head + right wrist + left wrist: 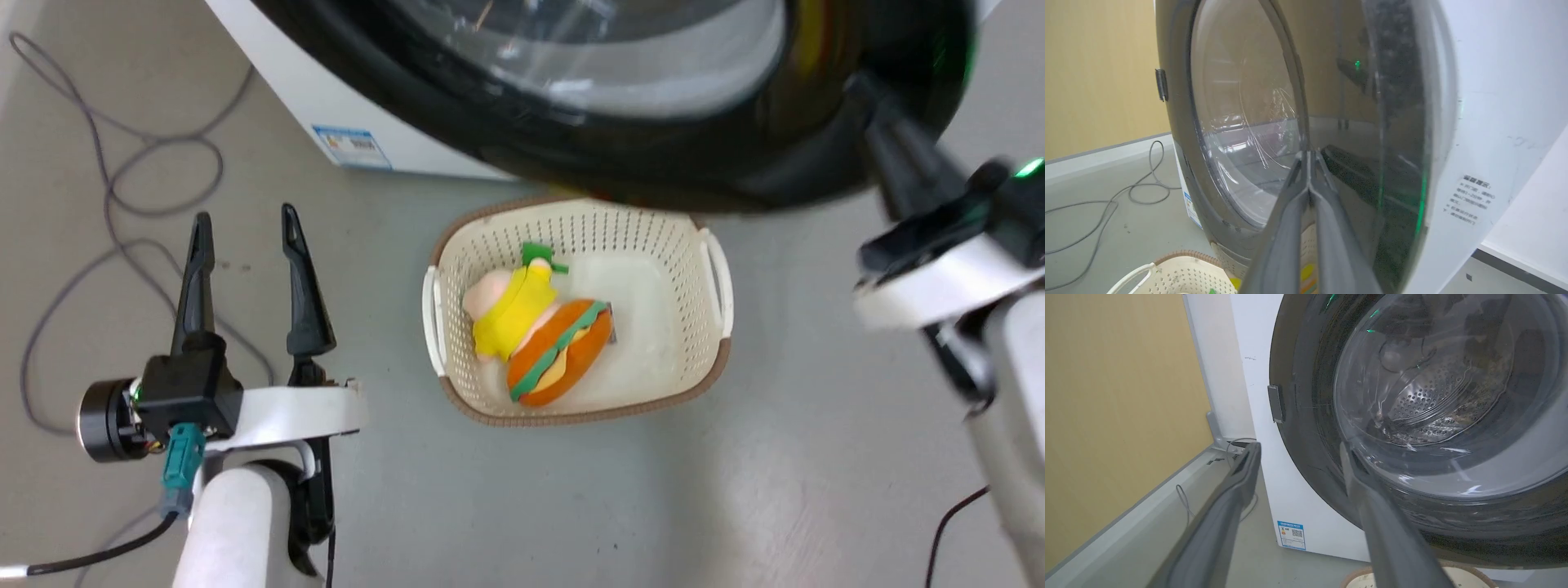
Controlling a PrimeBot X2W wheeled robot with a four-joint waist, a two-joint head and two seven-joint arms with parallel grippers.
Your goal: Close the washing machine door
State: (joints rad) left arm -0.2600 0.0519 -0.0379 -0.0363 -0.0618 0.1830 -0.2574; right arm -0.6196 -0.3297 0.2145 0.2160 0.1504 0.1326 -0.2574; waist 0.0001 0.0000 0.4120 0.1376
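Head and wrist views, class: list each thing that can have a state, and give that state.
washing machine door: partly open.
left gripper: open, holding nothing.
right gripper: shut, fingertips against the door's black face.
basket: upright, holding plush toys.

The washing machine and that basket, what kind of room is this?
Likely a laundry corner, perhaps in a test room: a white front-loading washing machine with a round black door, a cream basket of plush toys on the grey floor, and loose cable lying about.
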